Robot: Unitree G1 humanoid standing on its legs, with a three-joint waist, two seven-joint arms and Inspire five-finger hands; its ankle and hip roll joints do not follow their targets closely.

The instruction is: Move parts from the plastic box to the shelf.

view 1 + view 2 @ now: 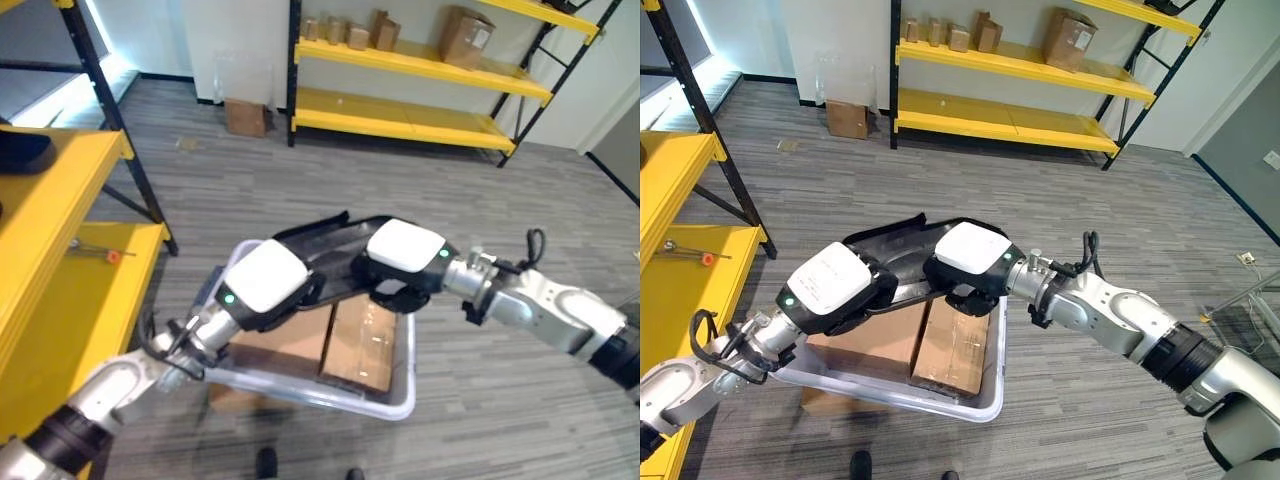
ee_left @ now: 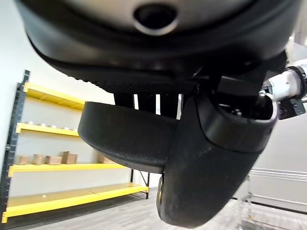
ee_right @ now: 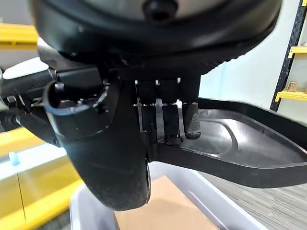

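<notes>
Both robot hands, left (image 1: pixel 830 285) and right (image 1: pixel 970 258), grip the black tray (image 1: pixel 902 245) (stiff, light, probably slick) by its edges above the box (image 1: pixel 992 400).

The black part (image 1: pixel 902 243) is moulded plastic with a smooth, semi-gloss face that catches soft highlights. The plastic box (image 1: pixel 395 404) is pale grey-white, translucent-looking plastic with a smooth, slightly shiny rim. The cardboard boxes (image 1: pixel 365 345) inside it are matt brown paperboard with glossy tape along the seam. Each hand, left hand (image 1: pixel 266 278) and right hand (image 1: pixel 405 246), carries a smooth white plastic back cover over matt black housing. The shelf (image 1: pixel 420 65) boards are smooth, painted yellow; the floor (image 1: pixel 250 180) is matt grey wood-grain planking.
</notes>
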